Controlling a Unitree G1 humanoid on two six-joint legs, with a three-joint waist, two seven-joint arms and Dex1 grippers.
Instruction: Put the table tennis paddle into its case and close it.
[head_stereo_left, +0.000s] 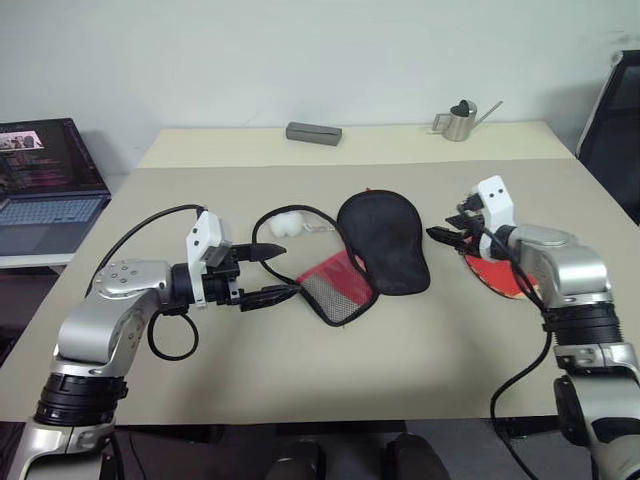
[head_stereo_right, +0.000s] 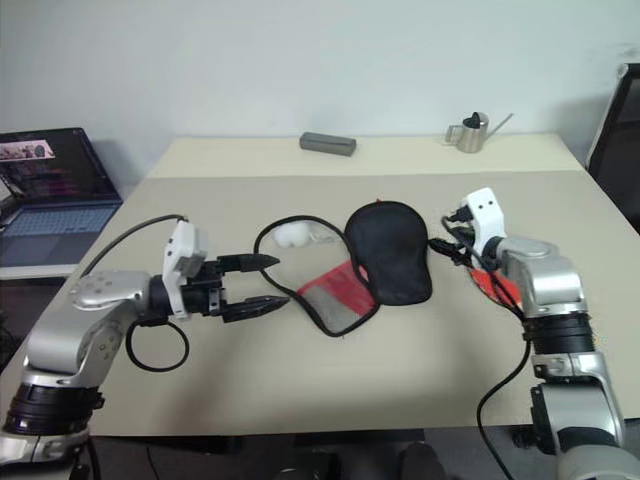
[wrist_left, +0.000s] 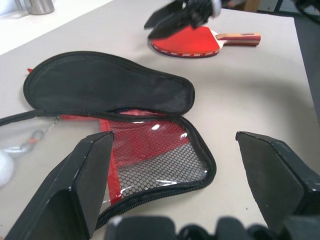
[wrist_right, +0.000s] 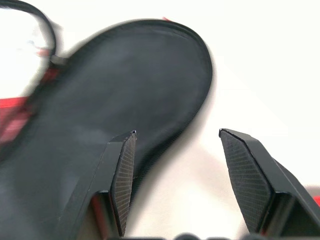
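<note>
Its case lies unzipped in the middle of the table: a black flap (head_stereo_left: 385, 240) folded back, and a red mesh panel (head_stereo_left: 335, 285) toward me. White table tennis balls lie inside its zip edge. My left gripper (head_stereo_left: 285, 270) is open and level, its fingertips at the left edge of the mesh panel, with nothing between them (wrist_left: 175, 145). The table tennis paddle (wrist_left: 190, 42) lies flat at the right, red face up, partly under my right arm. My right gripper (head_stereo_left: 440, 238) hovers just over it, open and empty, pointing at the black flap (wrist_right: 125, 100).
A grey rectangular box (head_stereo_left: 314, 132) and a small metal watering can (head_stereo_left: 460, 120) stand near the table's far edge. An open laptop (head_stereo_left: 45, 185) sits on a side surface at the left. A black chair (head_stereo_left: 615, 130) is at the far right.
</note>
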